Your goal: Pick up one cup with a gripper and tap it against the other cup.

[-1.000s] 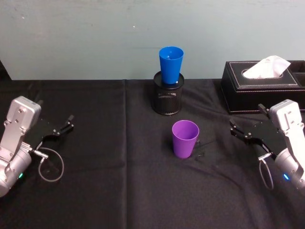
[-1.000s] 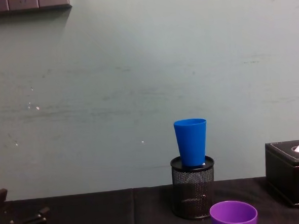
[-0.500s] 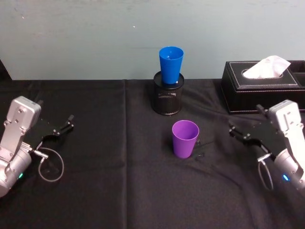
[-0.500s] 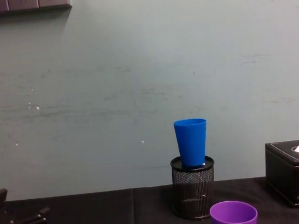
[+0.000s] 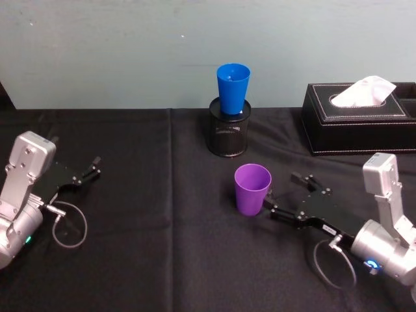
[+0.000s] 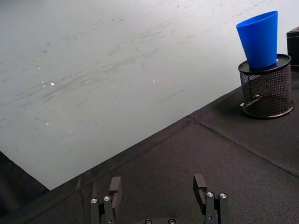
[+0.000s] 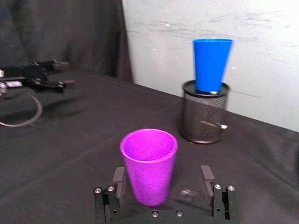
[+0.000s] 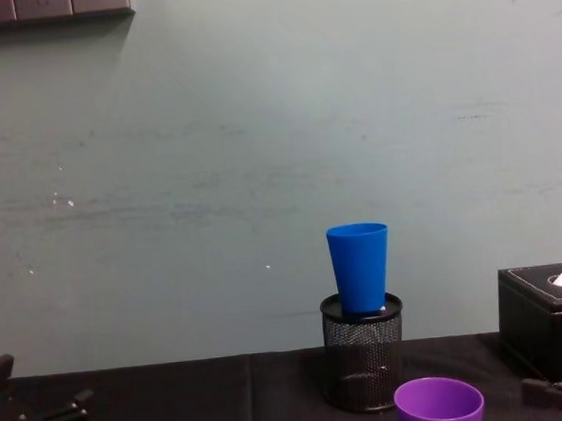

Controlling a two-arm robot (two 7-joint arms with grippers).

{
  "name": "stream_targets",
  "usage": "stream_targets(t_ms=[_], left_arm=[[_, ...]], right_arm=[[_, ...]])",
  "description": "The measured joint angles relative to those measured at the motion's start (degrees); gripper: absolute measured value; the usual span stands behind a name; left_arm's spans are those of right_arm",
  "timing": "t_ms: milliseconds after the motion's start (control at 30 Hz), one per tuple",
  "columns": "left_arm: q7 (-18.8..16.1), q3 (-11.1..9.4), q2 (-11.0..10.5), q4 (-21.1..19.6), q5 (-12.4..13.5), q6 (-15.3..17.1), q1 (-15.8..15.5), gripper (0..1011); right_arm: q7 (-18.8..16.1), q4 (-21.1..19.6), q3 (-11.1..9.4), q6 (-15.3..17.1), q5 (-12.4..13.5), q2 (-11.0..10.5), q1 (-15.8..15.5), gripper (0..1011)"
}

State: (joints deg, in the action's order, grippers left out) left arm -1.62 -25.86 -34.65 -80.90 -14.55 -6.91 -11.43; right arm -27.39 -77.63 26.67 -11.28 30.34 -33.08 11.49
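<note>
Two cups: purple tapered plastic tumbler [image 5: 252, 188] upright on the black-clothed table [image 5: 162, 247], near the black mesh pen holder [image 5: 228, 133], in front and slightly right of it; bright blue tapered plastic tumbler [image 5: 233, 88] upright on top of that holder.
Right hand [image 5: 281, 192]: black, on a silver-grey arm, low, in front and right of the pen holder; fingers apart, just to the right of the purple tumbler's lower part, contact unclear.
Left hand [image 5: 88, 170]: well left of the pen holder, fingers apart, holding nothing.
Tissue box [image 5: 357, 123]: black, right of the pen holder.
</note>
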Motion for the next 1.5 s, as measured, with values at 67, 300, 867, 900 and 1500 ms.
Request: stream_targets(t_ms=[67,300,867,900,1500], left_arm=[[0.0,0.0,0.0,0.0,0.0,0.0,0.0,1000],[0.0,0.0,0.0,0.0,0.0,0.0,0.0,1000],[0.0,0.0,0.0,0.0,0.0,0.0,0.0,1000],[0.0,0.0,0.0,0.0,0.0,0.0,0.0,1000],[0.0,0.0,0.0,0.0,0.0,0.0,0.0,1000]], right_arm=[[-1.5,0.9,0.2,-0.2,0.4,1.0,0.5,1003],[-2.0,3.5,1.5,-0.5,-2.8,4.0,2.7,1003],[-0.5,11.6,1.4,-3.9,-7.5,10.4,6.3,1003],[-0.5,12.0,1.3,-4.0,-7.5,10.7,6.5,1003],[-0.9,15.2,-0.9,-5.6,-9.2,14.2,7.5,863]])
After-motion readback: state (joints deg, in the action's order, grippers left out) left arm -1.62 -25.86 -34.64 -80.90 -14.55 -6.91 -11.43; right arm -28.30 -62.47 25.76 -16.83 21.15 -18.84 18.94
